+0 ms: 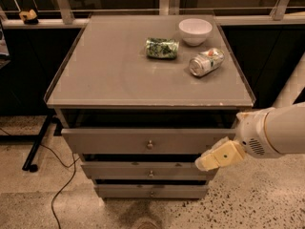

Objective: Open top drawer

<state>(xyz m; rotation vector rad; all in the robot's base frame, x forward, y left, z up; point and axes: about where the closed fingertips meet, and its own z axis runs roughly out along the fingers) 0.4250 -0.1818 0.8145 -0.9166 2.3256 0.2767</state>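
camera view | claw (206, 162) by rt end of top drawer (119, 140) | drawer part-open | claw state: can't tell

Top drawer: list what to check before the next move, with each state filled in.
1. Top drawer pulled forward: ok, its front stands out from under the tabletop with a dark gap behind it.
2. Knob visible and unobstructed: ok.
3. Tool at the knob: not ok, it sits well to the right, low by the right end of the drawer fronts.
4. Tool touching any drawer front: cannot tell.
5. Bowl, can and green packet set back from the front edge: ok.
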